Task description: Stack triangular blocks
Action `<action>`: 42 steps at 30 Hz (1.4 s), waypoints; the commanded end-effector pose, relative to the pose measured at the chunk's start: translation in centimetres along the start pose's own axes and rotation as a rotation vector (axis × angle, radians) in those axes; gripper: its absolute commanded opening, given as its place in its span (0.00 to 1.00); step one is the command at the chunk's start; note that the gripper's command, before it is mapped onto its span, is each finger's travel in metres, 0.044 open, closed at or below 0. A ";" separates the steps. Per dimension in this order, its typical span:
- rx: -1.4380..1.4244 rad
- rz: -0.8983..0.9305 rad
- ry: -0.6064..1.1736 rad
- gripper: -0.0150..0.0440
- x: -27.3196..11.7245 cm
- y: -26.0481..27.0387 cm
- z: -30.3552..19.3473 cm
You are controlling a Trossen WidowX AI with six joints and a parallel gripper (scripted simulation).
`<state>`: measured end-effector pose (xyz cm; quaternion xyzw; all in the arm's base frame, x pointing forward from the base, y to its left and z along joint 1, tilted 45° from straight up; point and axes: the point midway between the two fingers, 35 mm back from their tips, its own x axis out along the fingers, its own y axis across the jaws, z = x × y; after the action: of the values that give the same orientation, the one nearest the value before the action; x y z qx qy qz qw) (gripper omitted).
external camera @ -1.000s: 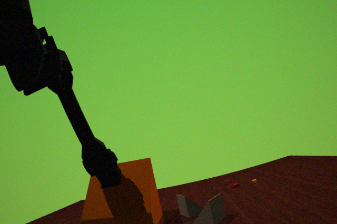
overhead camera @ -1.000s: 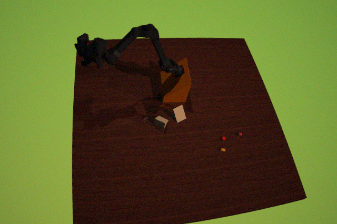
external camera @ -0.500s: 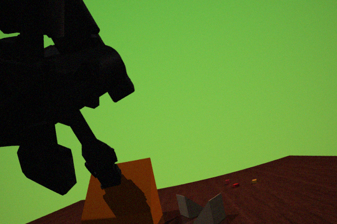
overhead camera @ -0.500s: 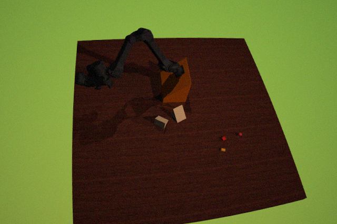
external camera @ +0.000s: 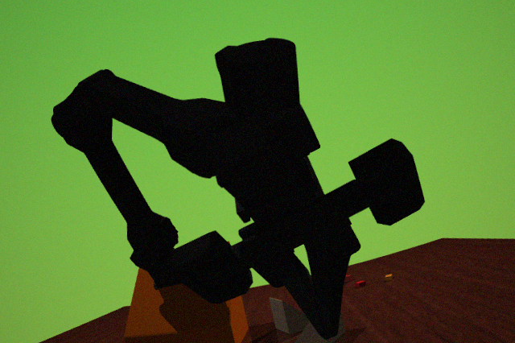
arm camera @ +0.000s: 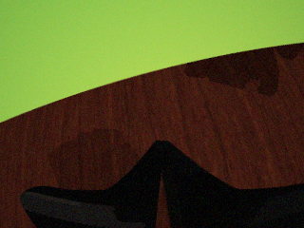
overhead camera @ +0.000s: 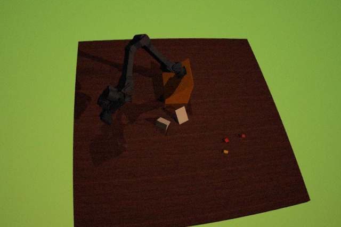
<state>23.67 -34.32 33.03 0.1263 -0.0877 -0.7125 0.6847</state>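
Nothing of square block made yet. Pale block (overhead camera: pixel 181 115) (external camera: pixel 282 317) and grey block (overhead camera: pixel 164 121) (external camera: pixel 306 334) both on worktop (overhead camera: pixel 220 186) (external camera: pixel 449 289) (arm camera: pixel 214 142), near each other, apart, pale one nearer orange box (overhead camera: pixel 180 96) (external camera: pixel 143 310). My jaws pressed together, pinching nothing, off to one side. Left: open up, grip one, turn it, mate slopes, even ends, release, back clear

The table (overhead camera: pixel 209 180) (external camera: pixel 449 289) (arm camera: pixel 142 114) beneath the hand (overhead camera: pixel 107 118) (external camera: pixel 330 335) (arm camera: pixel 162 142) looks like dark, matt, streaky-grained wood; the hand itself appears matt, like dark plastic.
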 end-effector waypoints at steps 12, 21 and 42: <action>-1.542 0.441 0.437 0.25 -11.5 1.8 -22.6; -2.604 0.879 0.497 0.25 -20.6 -4.7 -30.3; -2.682 0.915 0.495 0.25 -20.2 -5.5 -31.5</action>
<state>28.71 -12.02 3.23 -0.5244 0.7205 0.0571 0.4502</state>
